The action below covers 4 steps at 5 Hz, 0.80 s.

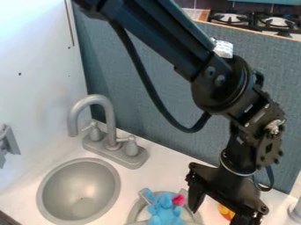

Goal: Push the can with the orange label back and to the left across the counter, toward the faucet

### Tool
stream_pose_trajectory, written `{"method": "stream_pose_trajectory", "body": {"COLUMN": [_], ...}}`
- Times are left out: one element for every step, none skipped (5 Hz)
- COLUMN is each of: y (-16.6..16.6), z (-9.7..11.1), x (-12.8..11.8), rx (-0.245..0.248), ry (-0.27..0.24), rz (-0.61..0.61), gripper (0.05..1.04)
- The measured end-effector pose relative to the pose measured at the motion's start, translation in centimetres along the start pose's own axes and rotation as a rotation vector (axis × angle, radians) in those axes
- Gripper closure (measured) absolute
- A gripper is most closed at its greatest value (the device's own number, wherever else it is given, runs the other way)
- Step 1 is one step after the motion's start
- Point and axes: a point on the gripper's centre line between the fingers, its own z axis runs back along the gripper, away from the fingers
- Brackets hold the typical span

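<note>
The black gripper (222, 215) hangs at the lower right, its two fingers spread wide apart. An orange and yellow object (225, 212) shows between the fingers, partly hidden behind the gripper; whether they touch it cannot be told. Just left of the left finger, a blue plush toy (164, 212) with a pink patch sits over a round grey dish or ring (138, 211) at the bottom edge.
A grey sink basin (79, 190) lies at the lower left, with a grey faucet (110, 127) and two handles behind it. A blue-grey panel (170, 105) stands behind the counter, and a white wall (41, 79) rises at the left. A pale grey object (295, 212) stands at the right edge.
</note>
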Motion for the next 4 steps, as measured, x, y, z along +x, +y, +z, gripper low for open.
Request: {"method": "stream_pose_trajectory", "body": {"y": [0.0, -2.6, -5.7, -7.4], "z": [-1.0, -1.9, -1.8, -2.1], "x": [-0.3, 2.4, 4.2, 5.7], "rx": [0.012, -0.045, -0.135, -0.201], "ry": [0.032, 0.015, -0.014, -0.04], "rz": [-0.005, -0.049, -0.109, -0.136], "gripper": [0.083, 0.083, 0.083, 0.082]}}
